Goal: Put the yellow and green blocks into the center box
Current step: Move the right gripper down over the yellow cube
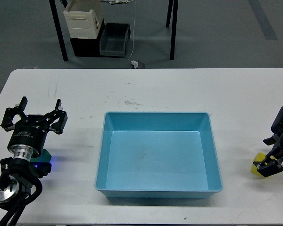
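The blue center box (100, 160) sits open and empty in the middle of the white table. The yellow block (258, 162) lies on the table to the right of the box, mostly covered by my right gripper (268, 154), which is open with one finger over the block and the other beyond it. The green block (43, 155) lies at the left, mostly hidden under my left arm. My left gripper (34, 115) is open and empty, a little beyond the green block.
The table's front edge (146, 222) runs just below the box. Beyond the table's far edge, on the floor, stand a cream container (83, 20), a grey bin (115, 39) and black stand legs (173, 28).
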Motion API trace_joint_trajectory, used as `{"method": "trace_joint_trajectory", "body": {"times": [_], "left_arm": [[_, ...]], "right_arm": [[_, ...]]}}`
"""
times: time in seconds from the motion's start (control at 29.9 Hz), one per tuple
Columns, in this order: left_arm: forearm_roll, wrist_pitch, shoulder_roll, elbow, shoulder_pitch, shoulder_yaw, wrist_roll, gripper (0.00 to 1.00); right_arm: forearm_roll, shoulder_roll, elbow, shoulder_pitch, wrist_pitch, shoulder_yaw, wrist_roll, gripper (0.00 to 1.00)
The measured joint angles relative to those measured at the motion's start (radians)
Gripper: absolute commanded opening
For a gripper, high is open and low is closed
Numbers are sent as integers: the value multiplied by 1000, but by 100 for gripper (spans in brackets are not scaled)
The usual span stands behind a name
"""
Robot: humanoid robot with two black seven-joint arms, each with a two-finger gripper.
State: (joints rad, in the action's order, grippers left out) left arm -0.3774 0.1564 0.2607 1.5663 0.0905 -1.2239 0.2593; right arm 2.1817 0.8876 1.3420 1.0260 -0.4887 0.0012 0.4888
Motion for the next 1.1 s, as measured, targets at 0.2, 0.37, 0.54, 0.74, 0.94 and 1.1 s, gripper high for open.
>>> {"method": "trace_joint_trajectory", "body": {"times": [0.2,0.37,0.54,0.74,0.94,1.1], "left_arm": [[0,0,0,0,0,0,0,100],[0,0,-1,0,0,0,0,100],[0,0,0,0,-3,1,0,100],[0,-1,0,0,-3,0,0,100],[0,-1,0,-1,-4,-2,0,100],[0,-1,0,-3,-5,-3,1,100]], "right_arm": [[0,1,3,18,0,0,0,98],[0,9,8,28,0,0,0,98],[0,16,38,37,0,1,0,98],[-25,38,113,38,0,-1,0,98],[-28,45,191,38,0,-3,0,99],[-16,48,221,35,0,-21,0,99]]}}
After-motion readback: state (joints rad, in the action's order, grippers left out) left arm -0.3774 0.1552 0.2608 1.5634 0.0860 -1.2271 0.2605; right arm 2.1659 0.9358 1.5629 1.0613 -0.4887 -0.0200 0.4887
